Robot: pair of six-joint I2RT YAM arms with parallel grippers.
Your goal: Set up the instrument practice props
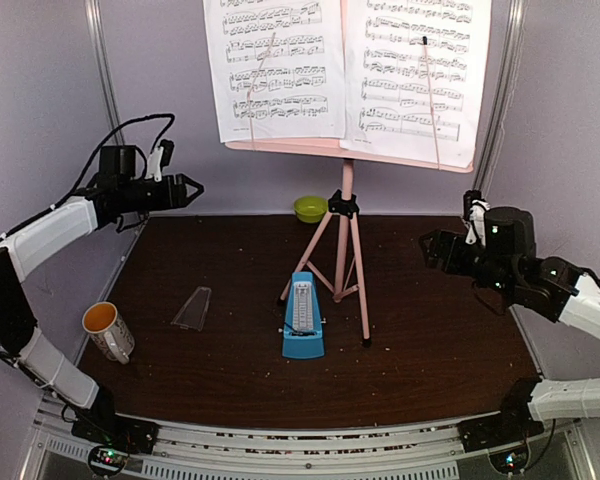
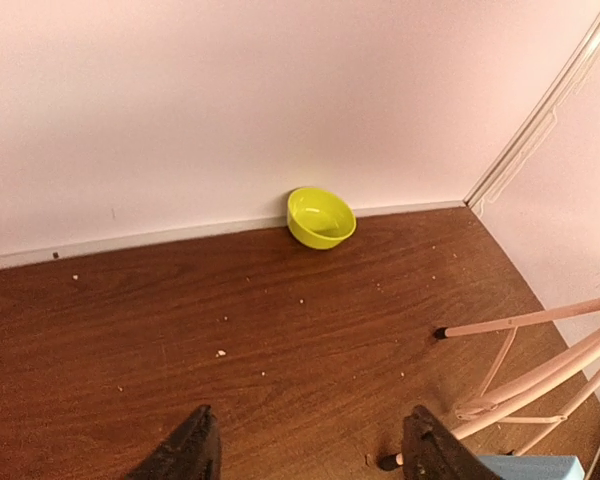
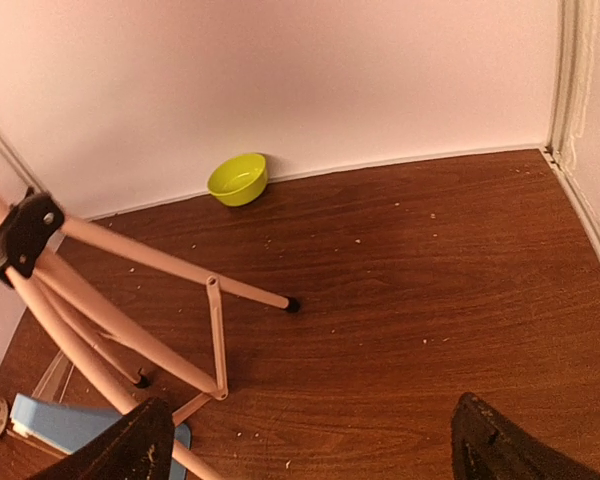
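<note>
Evidently, pages on stand and metronome uncovered, setup is judged complete; left gripper and right gripper are seen open, empty; only retreat is called for

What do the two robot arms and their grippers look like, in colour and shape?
The left arm and right arm have white rounded links and black joints. The left gripper and right gripper are black, each with two dark wedge-shaped fingers. A black cable loops above the left wrist.
</note>
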